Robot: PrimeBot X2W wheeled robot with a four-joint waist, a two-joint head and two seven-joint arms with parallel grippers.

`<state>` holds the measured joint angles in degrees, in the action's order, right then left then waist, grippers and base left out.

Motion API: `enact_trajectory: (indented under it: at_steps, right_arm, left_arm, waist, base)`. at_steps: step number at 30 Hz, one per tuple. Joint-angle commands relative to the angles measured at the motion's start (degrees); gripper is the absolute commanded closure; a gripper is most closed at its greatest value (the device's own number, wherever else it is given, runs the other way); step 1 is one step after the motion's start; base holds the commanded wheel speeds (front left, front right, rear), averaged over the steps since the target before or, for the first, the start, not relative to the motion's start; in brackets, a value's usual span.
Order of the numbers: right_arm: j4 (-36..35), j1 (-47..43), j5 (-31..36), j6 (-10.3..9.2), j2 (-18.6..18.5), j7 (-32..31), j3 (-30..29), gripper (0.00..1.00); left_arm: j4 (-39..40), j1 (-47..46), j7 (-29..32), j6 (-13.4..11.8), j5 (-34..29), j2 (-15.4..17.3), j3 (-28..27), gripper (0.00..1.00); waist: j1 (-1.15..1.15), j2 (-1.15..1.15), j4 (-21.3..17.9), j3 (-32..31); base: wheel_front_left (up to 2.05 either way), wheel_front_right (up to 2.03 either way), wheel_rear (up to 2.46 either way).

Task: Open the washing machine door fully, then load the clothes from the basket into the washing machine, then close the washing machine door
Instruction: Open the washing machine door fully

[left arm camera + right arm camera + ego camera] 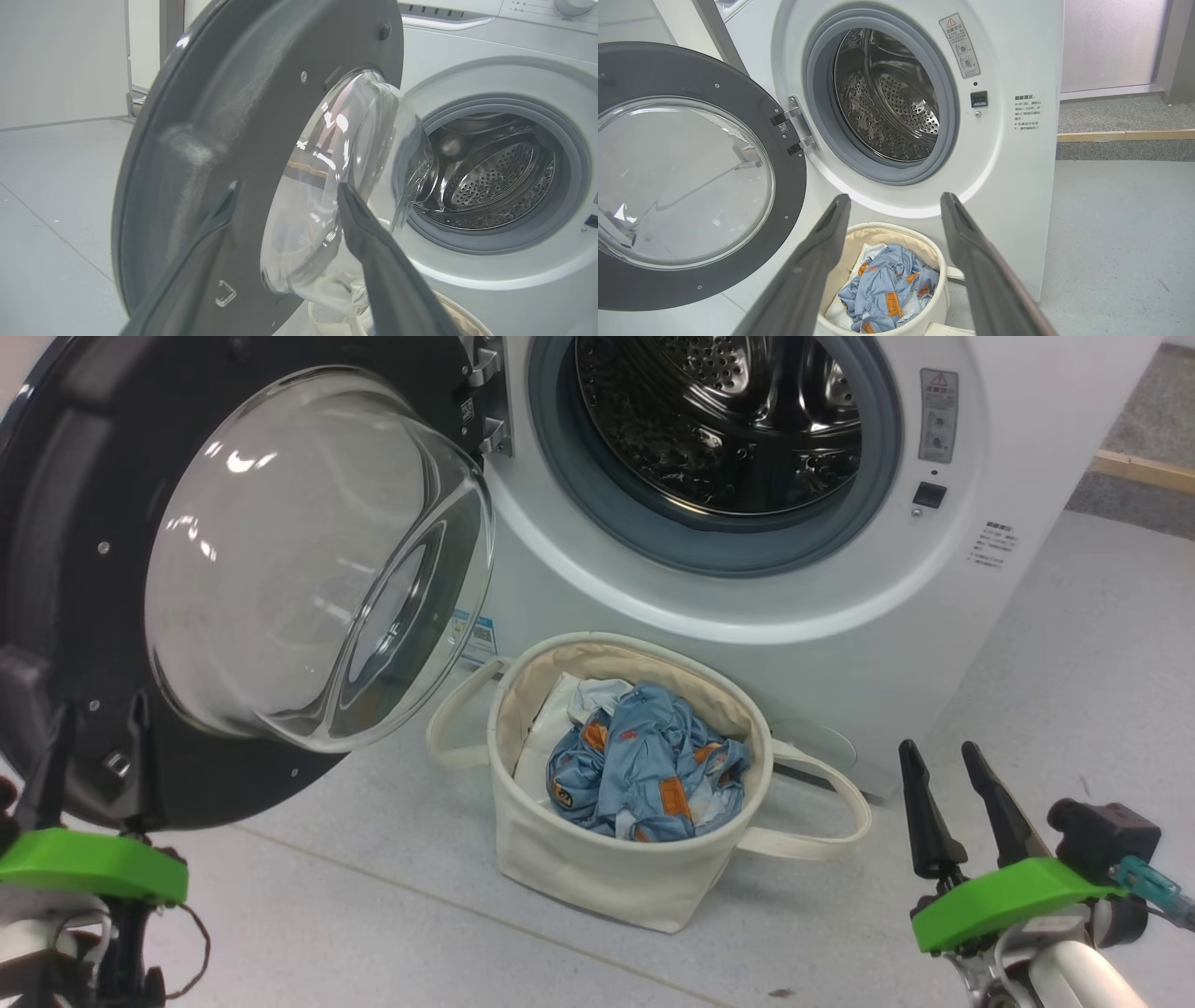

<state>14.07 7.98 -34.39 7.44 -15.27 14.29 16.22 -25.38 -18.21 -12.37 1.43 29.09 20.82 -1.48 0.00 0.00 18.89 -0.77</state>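
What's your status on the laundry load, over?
Both claws open: left claw at the washing machine door, right claw free. Door swung wide, clothes in the basket. Nothing blocking the drum.

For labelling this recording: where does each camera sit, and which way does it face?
Head view: from above, down at the open washing machine door, washing machine and basket; left gripper and right gripper show, open.
Left wrist view: close to the door's inner face, towards the drum; own fingers show.
Right wrist view: low, facing the drum; own fingers frame the clothes.
Head and right wrist views share the basket and clothes.
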Motion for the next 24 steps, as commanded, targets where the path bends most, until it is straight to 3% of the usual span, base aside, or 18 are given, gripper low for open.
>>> enact_trajectory:
  at_steps: [1, 12, 24]
  right_arm:
    - [-1.70, 1.30, -0.25, 0.05, -0.98, 0.71, 0.83, 0.00]
    - [-2.02, 1.51, 0.15, 0.05, -0.98, 0.71, 1.06, 0.00]
    - [-3.41, 1.90, 1.21, 0.05, -1.84, 0.71, 0.25, 0.00]
  left_arm:
    - [2.57, -1.91, 0.21, -0.29, 0.34, 1.68, -1.83, 0.00]
    - [8.74, 1.40, 1.58, -0.93, 0.97, 0.94, -0.93, 0.00]
    - [12.00, 3.77, 0.75, -2.31, 0.45, -0.30, 0.05, 0.00]
  waist:
    - [0.00, 0.00, -0.12, -0.03]
    - [0.00, 0.00, -3.76, -0.12]
    - [0.00, 0.00, -11.78, -0.17]
  base:
    - [0.00, 0.00, 0.00]
    - [0.00, 0.00, 0.00]
    - [0.00, 0.00, 0.00]
